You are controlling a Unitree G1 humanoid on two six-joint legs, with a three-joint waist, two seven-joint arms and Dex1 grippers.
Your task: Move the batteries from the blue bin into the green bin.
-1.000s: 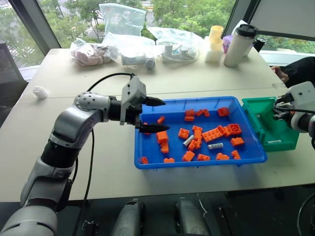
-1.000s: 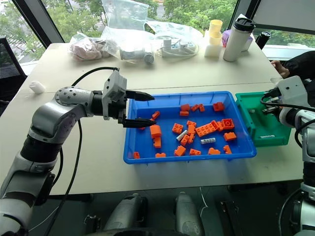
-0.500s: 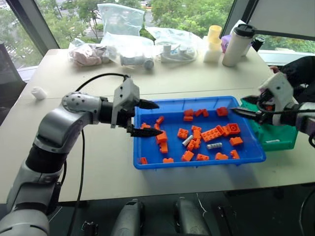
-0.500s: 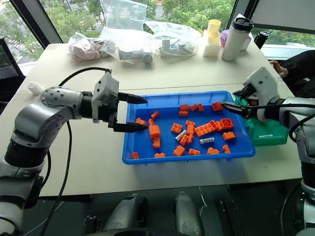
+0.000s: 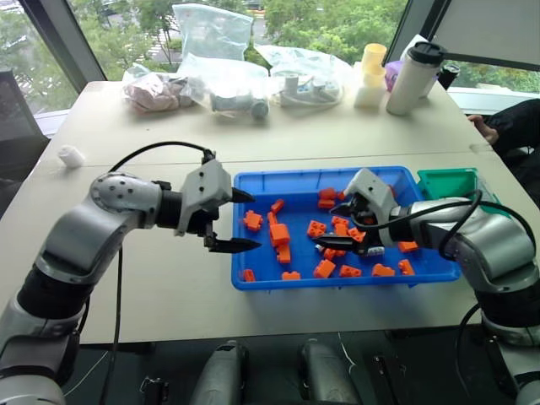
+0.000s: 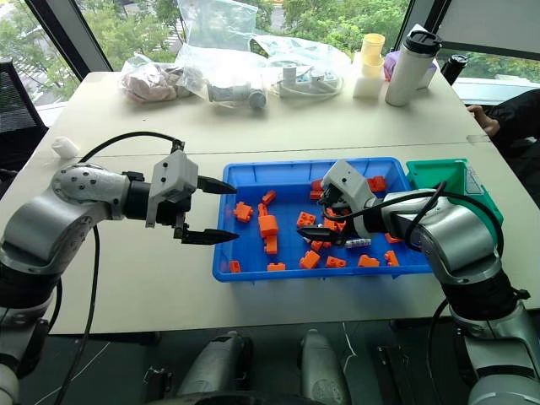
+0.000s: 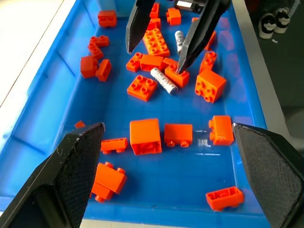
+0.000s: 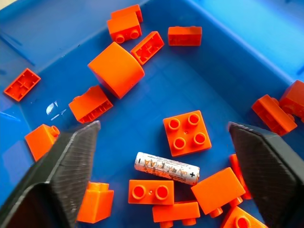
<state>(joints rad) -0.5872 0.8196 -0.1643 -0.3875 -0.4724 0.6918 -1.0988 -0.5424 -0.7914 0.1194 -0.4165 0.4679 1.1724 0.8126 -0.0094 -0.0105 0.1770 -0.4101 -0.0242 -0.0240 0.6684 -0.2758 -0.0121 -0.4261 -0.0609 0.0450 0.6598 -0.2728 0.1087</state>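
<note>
Right gripper (image 6: 325,221) wide open, empty, over blue bin (image 6: 253,170), battery (image 8: 166,168) between fingers among orange bricks (image 8: 186,132). Descend straddling it, avoid bricks. Left gripper (image 6: 211,211) open, empty, at bin's left rim. Green bin (image 6: 451,175) right of blue.

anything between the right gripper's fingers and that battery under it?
Nothing. In the right wrist view the battery lies on bare blue bin floor between the open right gripper fingers; orange bricks sit beside it.

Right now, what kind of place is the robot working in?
Probably an office or lab room set up for sorting practice. A large pale table stands beside tall windows with trees outside, and on it are a blue bin of orange bricks, clear plastic bags and a travel mug.
</note>
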